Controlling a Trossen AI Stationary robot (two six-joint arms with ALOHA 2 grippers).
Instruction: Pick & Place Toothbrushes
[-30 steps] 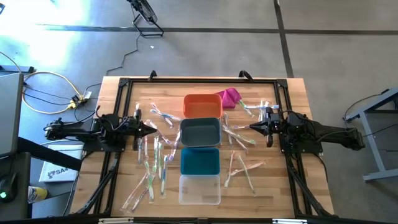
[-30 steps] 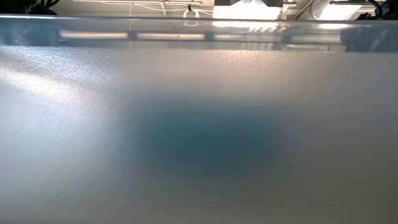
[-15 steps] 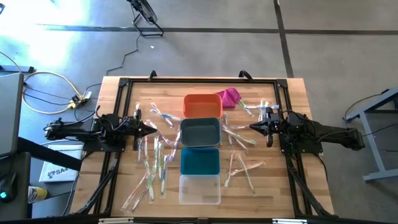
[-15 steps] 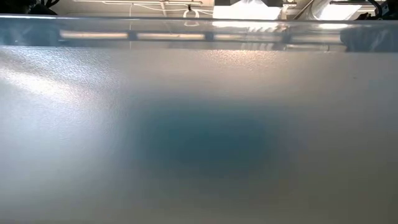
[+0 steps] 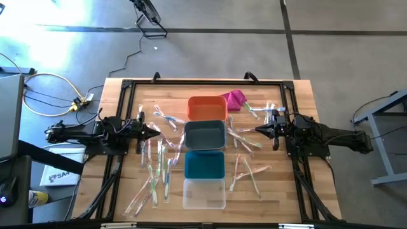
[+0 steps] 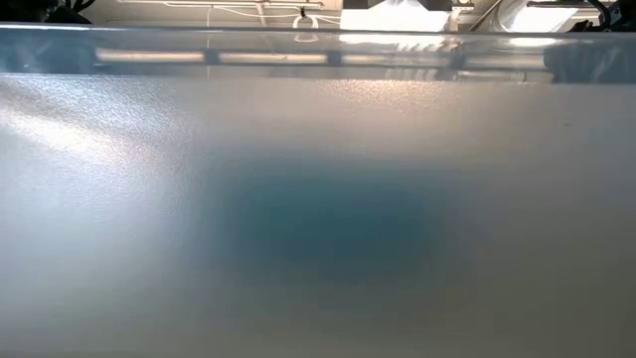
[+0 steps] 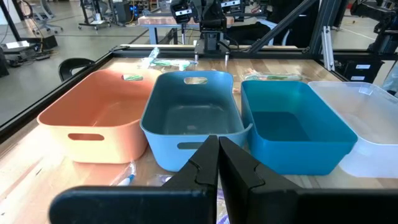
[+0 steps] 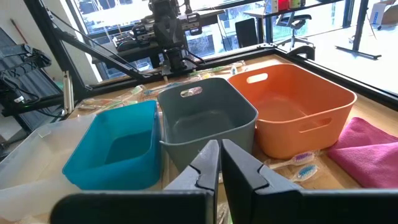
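Note:
Wrapped toothbrushes lie flat on the wooden table in two scatters, one group [image 5: 158, 166] left of the bins and another [image 5: 245, 145] right of them. Two of them [image 8: 298, 163] lie at the foot of the orange bin. My left gripper [image 5: 159, 130] is shut and hovers at the left side of the grey bin [image 5: 205, 135], its fingers [image 7: 217, 155] pointing level at it. My right gripper [image 5: 256, 130] is shut too and faces the same bin from the right [image 8: 219, 158]. Neither holds anything.
Down the table's middle stands a row of bins: orange [image 5: 206, 108] farthest, then grey, teal [image 5: 205, 164] and clear [image 5: 204, 193] nearest. A magenta cloth [image 5: 234, 99] lies right of the orange bin. The clear bin's frosted wall [image 6: 318, 199] fills the low view.

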